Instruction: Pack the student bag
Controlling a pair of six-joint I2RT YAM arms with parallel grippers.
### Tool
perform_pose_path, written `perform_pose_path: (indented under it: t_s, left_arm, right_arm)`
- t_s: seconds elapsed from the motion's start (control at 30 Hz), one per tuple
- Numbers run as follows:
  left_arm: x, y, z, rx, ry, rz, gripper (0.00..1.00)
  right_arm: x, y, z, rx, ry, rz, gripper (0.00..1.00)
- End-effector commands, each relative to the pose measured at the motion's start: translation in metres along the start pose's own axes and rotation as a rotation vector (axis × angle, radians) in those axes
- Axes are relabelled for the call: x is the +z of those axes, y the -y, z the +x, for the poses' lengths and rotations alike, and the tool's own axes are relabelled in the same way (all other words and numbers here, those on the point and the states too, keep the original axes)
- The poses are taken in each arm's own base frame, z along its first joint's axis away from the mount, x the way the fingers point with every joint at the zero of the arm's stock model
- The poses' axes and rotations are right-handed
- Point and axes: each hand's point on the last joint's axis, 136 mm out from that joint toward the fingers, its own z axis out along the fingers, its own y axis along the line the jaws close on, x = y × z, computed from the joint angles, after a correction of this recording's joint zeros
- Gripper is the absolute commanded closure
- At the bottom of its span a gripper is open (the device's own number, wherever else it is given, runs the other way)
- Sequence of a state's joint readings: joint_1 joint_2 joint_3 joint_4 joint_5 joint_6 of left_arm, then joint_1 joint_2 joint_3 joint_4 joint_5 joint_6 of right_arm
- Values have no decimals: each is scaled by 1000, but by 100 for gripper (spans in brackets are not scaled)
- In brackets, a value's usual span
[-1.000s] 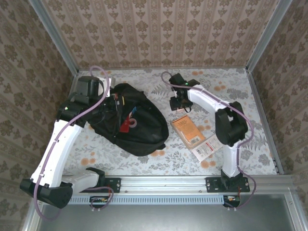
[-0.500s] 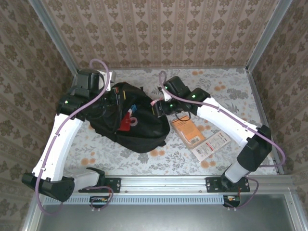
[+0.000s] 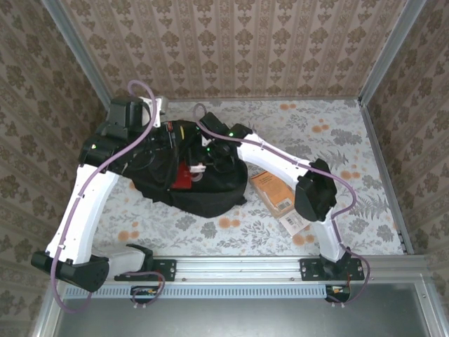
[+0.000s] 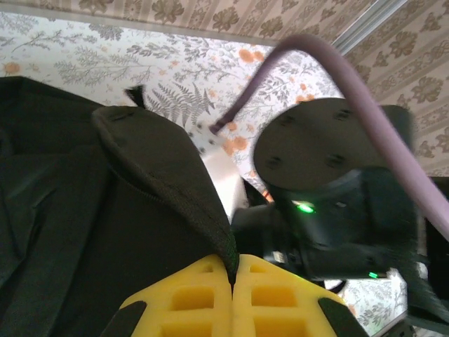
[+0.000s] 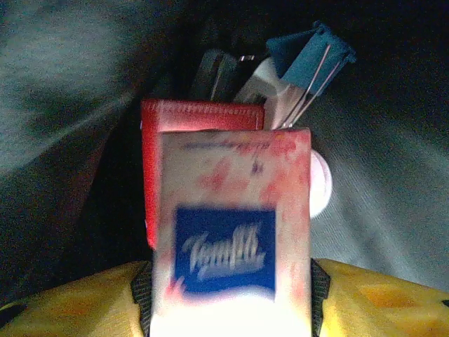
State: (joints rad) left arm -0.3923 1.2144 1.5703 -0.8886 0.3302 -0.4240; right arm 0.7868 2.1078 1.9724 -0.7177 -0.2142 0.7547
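Patterned wallpaper closes in a floral-print counter [image 3: 330, 133], where the black student bag [image 3: 210, 193] lies left of centre in the overhead view with its mouth pulled open. The left hand [image 4: 233, 281] is clamped shut on the bag's zippered rim, its yellow fingers pinching the black fabric and holding the opening up.

The change is on the other side. A second ago the right arm was folded over the bare middle of the counter, above the orange book [image 3: 275, 191]. Half a second ago it was stretching toward the bag's right flank. Now it reaches fully across, and the right hand [image 3: 207, 151] hangs over the open mouth. Its wrist view shows it gripping a red-and-white tissue pack [image 5: 231, 232] with a blue label, held just above the dark interior. Below the pack sit a red case [image 5: 203, 116] and a blue item [image 5: 309, 60], both already inside. The bag itself lies where it lay a second ago, and so does the left hand's hold on it.

The swing appears to put one more item at the point of delivery, with only the lowering and release left for this pack. The orange book and a white packet [image 3: 292, 223] lie on the counter to the right of the bag, so the packing looks partly done.
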Motion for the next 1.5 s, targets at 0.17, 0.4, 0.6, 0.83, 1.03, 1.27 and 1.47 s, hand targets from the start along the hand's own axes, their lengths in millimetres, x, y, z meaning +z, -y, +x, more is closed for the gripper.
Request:
perform_pose_path:
  t_s: [0.17,0.4,0.6,0.83,1.03,1.27,1.47]
  left_arm:
    - [-11,38,-24,37,83,137,100]
    - [-8,33,-19,47,71,114,100]
    - [-8,20,-15,55,76,67,100]
    - [-12,-5,-8,48,84,-19,100]
    - [-6,-10,1,48,67,-30,100]
    - [21,2,19,41,47,47,100]
    - [42,17,34,70,39,109,100]
  right_arm:
    - [36,-12,-60,430,143,-171,40]
    - [20,-29,-74,332,182,-209,36]
    - [0,-42,-56,170,144,-276,34]
    - [-74,-29,-29,-101,201,-210,30]
    - [-143,55,-9,-7,303,-58,19]
    - [-191,187,44,272,348,153,9]
    - [-220,300,107,578,332,462,7]
